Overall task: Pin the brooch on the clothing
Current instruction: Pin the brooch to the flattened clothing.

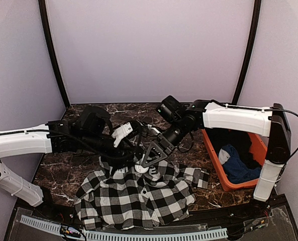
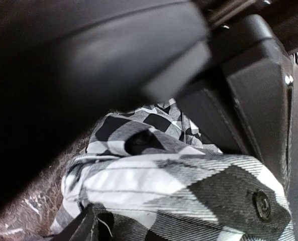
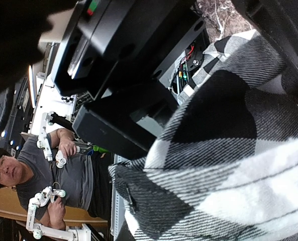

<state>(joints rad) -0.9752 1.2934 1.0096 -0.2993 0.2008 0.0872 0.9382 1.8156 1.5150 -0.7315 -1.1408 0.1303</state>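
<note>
The black-and-white checked clothing [image 1: 133,198] lies crumpled at the table's front middle, its top edge drawn up toward both grippers. My left gripper [image 1: 131,159] is at that edge. In the left wrist view only one dark fingertip [image 2: 81,228] shows, well off to the side, with the clothing [image 2: 179,186] draped across the jaws, which stand open. My right gripper [image 1: 150,159] meets it from the right, shut on a fold of the clothing [image 3: 229,165] that fills its view and hides its fingers. A small round button [image 2: 262,203] shows on the cloth. The brooch is hidden.
An orange bin [image 1: 212,155] stands at the right with a dark blue garment [image 1: 239,165] inside. The right arm's black housing [image 2: 254,90] looms close in the left wrist view. A seated person [image 3: 63,175] shows beyond the table's near edge.
</note>
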